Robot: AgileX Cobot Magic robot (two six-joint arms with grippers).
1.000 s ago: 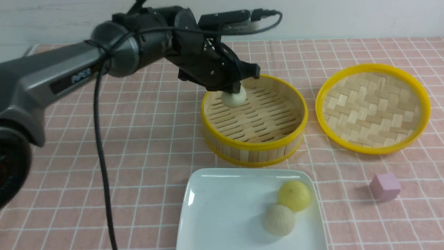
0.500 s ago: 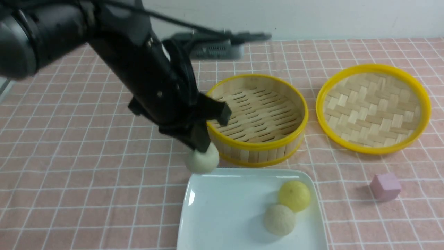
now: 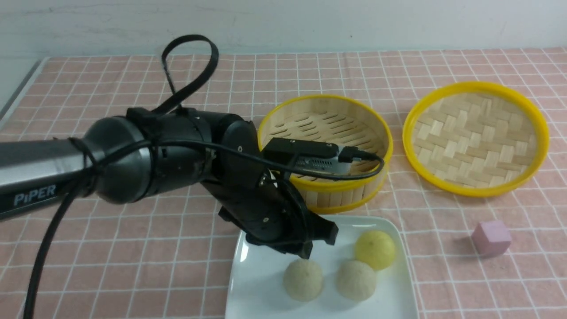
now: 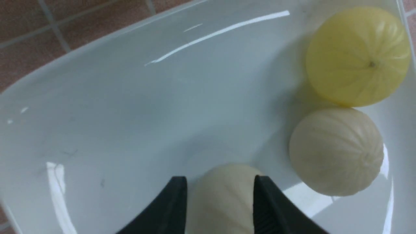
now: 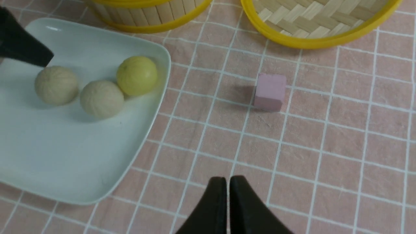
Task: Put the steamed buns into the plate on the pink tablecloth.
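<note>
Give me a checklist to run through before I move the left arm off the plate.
1. Both beige buns and the yellow bun on the plate: ok.
2. Left tool open: ok, jaws apart.
3. Left tool well clear of the buns: not ok, fingertips are low beside one beige bun; contact is unclear. A straight lift looks safest.
4. Right tool empty: ok, nothing between its jaws.
5. No bun left in the steamer: cannot tell, the left arm hides part of the inside; none shows in the visible part.
</note>
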